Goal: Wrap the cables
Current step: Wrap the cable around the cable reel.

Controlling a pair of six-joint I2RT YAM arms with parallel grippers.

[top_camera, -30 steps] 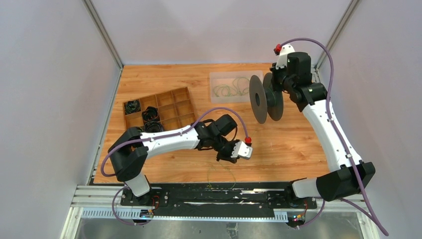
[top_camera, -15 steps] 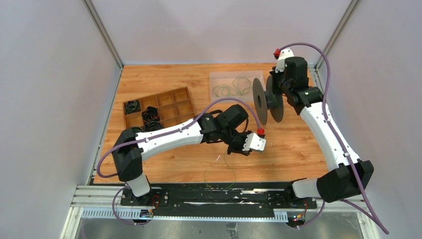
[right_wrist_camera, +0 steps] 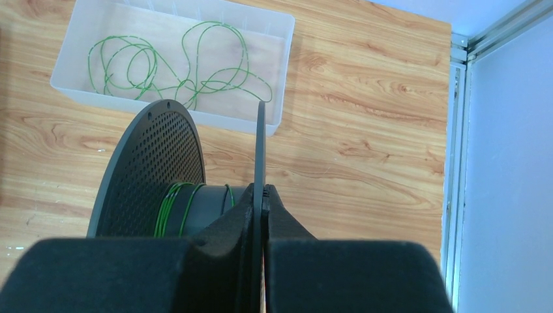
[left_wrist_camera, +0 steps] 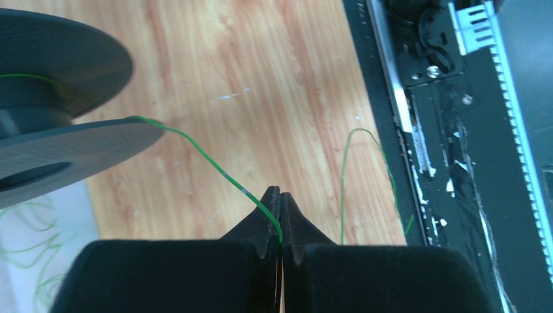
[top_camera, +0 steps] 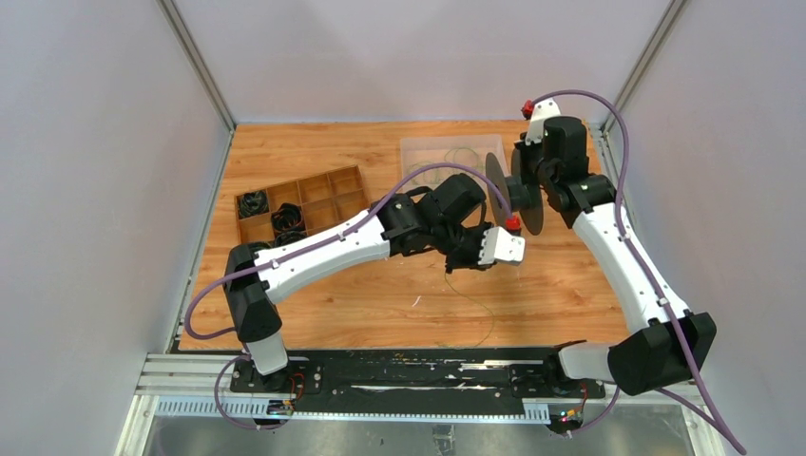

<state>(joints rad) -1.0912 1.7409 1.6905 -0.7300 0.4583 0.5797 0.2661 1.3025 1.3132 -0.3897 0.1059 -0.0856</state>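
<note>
Between the tips of the left gripper [left_wrist_camera: 280,195] a single green cable [left_wrist_camera: 195,151] is pinched, the jaws closed on it with no gap showing. From that pinch the strand rises away to the gripper's front and left in a slack curve and meets the rim of the nearer flange of the black spool [left_wrist_camera: 65,143], then passes into the slot between the two flanges. Its free tail [left_wrist_camera: 343,176] drops the other way, looping over the table toward the near rail.

The right gripper [right_wrist_camera: 262,192] is clamped shut on the thin edge of the spool's other flange, holding it off the table with the hub axis roughly level; a few green turns already lie on the hub [right_wrist_camera: 189,208]. More cables [right_wrist_camera: 195,59] lie coiled in the clear bin [right_wrist_camera: 280,78] just beyond the spool.

Winding likely depends on the left gripper leading the strand square to the hub, not across the flange rim.
</note>
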